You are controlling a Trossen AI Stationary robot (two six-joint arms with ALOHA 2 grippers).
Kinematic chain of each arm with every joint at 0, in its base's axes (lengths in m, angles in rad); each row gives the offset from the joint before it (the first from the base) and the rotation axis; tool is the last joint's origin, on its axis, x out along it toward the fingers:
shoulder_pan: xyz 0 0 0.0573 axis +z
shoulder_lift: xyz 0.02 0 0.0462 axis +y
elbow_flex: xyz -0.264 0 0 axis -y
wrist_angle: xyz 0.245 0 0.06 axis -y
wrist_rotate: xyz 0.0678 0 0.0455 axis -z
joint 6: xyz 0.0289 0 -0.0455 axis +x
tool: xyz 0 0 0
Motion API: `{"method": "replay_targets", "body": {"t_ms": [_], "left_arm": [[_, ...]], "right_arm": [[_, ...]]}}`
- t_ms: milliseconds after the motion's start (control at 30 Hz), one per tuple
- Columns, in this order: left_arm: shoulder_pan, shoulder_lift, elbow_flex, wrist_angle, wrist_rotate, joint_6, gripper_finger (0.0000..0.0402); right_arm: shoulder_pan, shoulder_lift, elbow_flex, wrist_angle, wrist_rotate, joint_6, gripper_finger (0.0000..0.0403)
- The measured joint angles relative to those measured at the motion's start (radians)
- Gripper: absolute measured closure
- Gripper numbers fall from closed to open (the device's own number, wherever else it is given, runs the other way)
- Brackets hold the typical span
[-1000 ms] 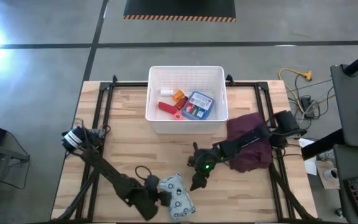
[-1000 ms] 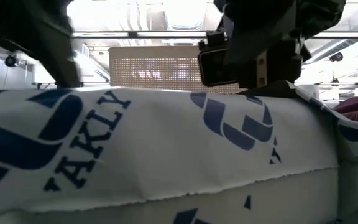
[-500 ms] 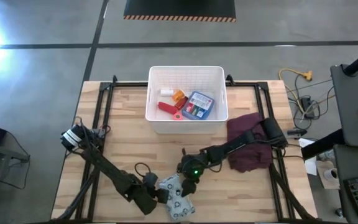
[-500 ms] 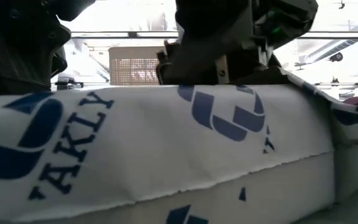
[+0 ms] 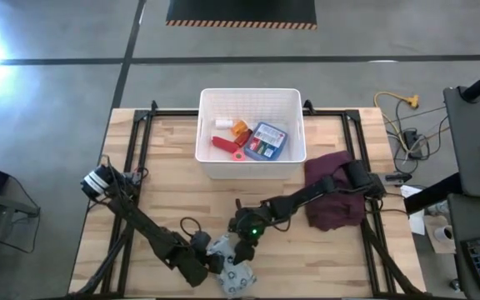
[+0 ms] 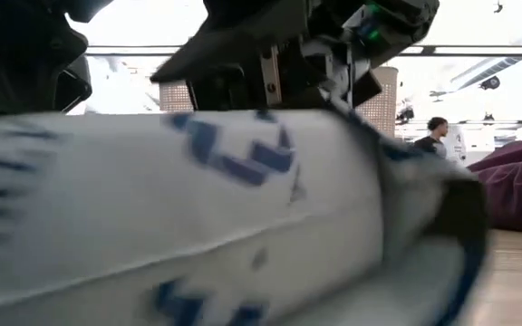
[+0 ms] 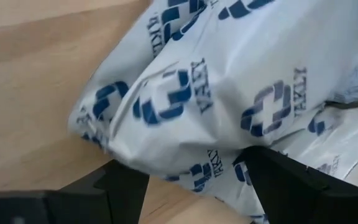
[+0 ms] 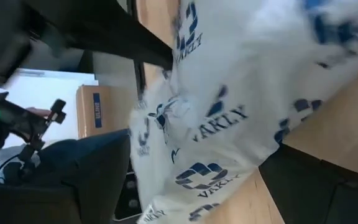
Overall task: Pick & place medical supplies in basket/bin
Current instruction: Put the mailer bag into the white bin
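The white patterned pouch (image 5: 236,275) sits near the table's near edge and fills the low view (image 6: 198,217). My left gripper (image 5: 209,260) is at its left side, part open around it. My right gripper (image 5: 242,248) is over its far side, open around it. Each wrist view shows the pouch (image 7: 229,81) (image 8: 229,93) bulging between that arm's dark fingers. The white ribbed tub (image 5: 207,162) stands at the far middle, holding a blue flat packet (image 5: 265,142), red tubes (image 5: 223,143) and small items. My left gripper (image 7: 191,180) has the pouch's left part (image 7: 185,162) between its two fingers (image 7: 129,183), coming down at a slant from the table's left. The pouch is creased and bulges over the fingers. My right gripper (image 8: 216,112) has the pouch's far-right part (image 8: 253,149) between its fingers (image 8: 303,180), coming slanting from above and the right.
A maroon cloth (image 5: 336,204) lies on the right side, under my right arm. Black frame rails (image 5: 136,158) run along the table's left and right sides. Bare wood (image 5: 182,200) lies between the tub and the pouch. A person (image 6: 436,136) stands far off in the room.
My right gripper has moved toward the table's left and near edge, across to the pouch, and now has it between its fingers. The pouch has bunched up and narrowed; in the low view its right end has drawn in and the table beside it now shows.
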Motion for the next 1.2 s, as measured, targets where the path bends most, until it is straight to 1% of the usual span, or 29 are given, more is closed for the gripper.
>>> {"method": "replay_targets", "body": {"t_ms": [100,267,400,533,633,733,767,800,867,967,1067,1200], "left_arm": [[0.014,-0.017,-0.002,-0.013,-0.04,0.054,0.0156],[0.047,-0.049,-0.003,-0.091,-0.11,0.166,0.0155],[0.071,-0.054,-0.003,-0.1,-0.122,0.24,0.0155],[0.079,-0.054,-0.005,-0.106,-0.138,0.282,0.0155],[0.079,-0.054,-0.005,-0.108,-0.158,0.288,0.0155],[0.079,-0.056,-0.006,-0.116,-0.163,0.292,0.0155],[0.08,-0.055,-0.008,-0.118,-0.179,0.292,0.0156],[0.084,-0.053,-0.011,-0.116,-0.214,0.296,0.0156],[0.088,-0.056,-0.013,-0.11,-0.214,0.299,0.0156],[0.09,-0.058,-0.025,-0.105,-0.213,0.281,0.0156],[0.091,-0.059,-0.028,-0.11,-0.212,0.278,0.0156],[0.092,-0.059,-0.017,-0.107,-0.219,0.285,0.0156]], "right_arm": [[-0.017,-0.038,0.0,-0.028,-0.001,-0.016,0.0074],[-0.035,-0.083,0.006,-0.111,0.01,-0.056,0.0074],[-0.04,-0.108,0.006,-0.179,0.039,-0.089,0.0074],[-0.038,-0.114,0.006,-0.202,0.062,-0.103,0.0074],[-0.038,-0.114,0.018,-0.217,0.058,-0.1,0.0074],[-0.037,-0.114,0.054,-0.222,0.03,-0.119,0.0074],[-0.036,-0.115,0.072,-0.194,0.022,-0.132,0.0074],[-0.033,-0.121,0.087,-0.211,0.013,-0.134,0.0074],[-0.031,-0.121,0.106,-0.249,0.023,-0.145,0.0074],[-0.032,-0.119,0.122,-0.305,0.071,-0.149,0.0074],[-0.033,-0.117,0.116,-0.291,0.089,-0.122,0.0074],[-0.037,-0.128,0.114,-0.32,0.101,-0.098,0.0074]]}}
